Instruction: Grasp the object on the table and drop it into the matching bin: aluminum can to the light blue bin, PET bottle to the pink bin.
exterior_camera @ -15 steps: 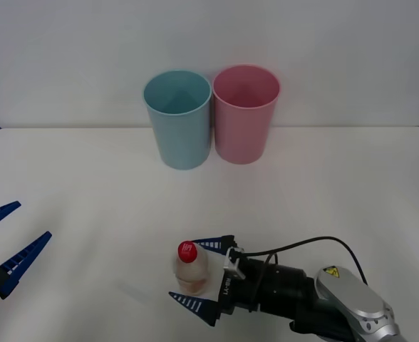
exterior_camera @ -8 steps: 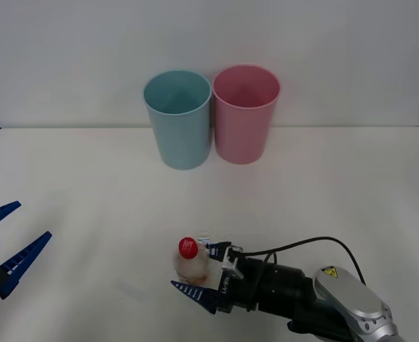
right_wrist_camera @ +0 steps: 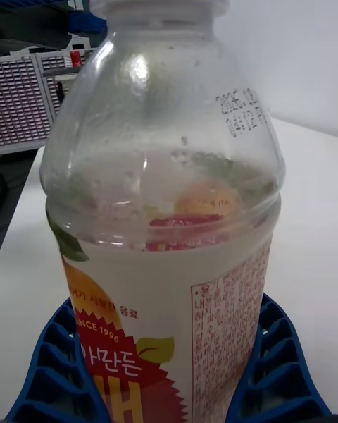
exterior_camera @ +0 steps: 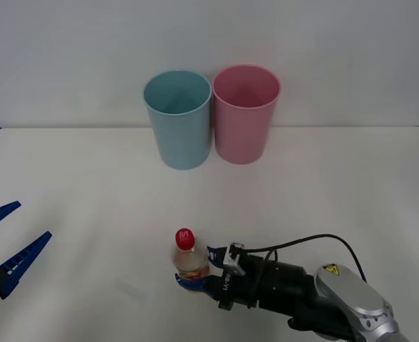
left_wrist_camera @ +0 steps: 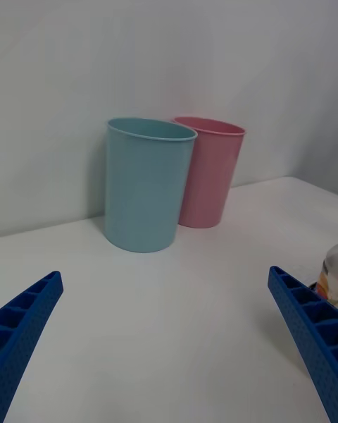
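1. R gripper [exterior_camera: 194, 279] sits low over the near part of the table [exterior_camera: 352, 192], arm reaching in from the near right w/ a black cable looped over it.
2. Its blue ribbed fingers [right_wrist_camera: 56, 366] are clamped on the PET bottle [exterior_camera: 190, 261], one each side of the lower body, touching the label.
3. Bottle is upright btwn the fingers, red cap [exterior_camera: 185, 236] on top, above the fingers; clear shoulder, pale orange-yellow label below w/ red print.
4. Can't tell whether the bottle base rests on the table or is just off it.
5. Both bins stand well ahead of the R gripper, at the table's far edge by the wall: light blue bin [exterior_camera: 178, 118] ahead and slightly to its left, pink bin [exterior_camera: 245, 113] ahead and to its right. Bins are side by side, touching or nearly so, both upright, open tops.
6. L gripper [exterior_camera: 3, 246] is parked at the near left edge, well apart from the bottle, fingers spread wide, holding nothing.
7. From the L wrist, both bins lie ahead; a sliver of the bottle shows just beside one finger [left_wrist_camera: 310, 338].
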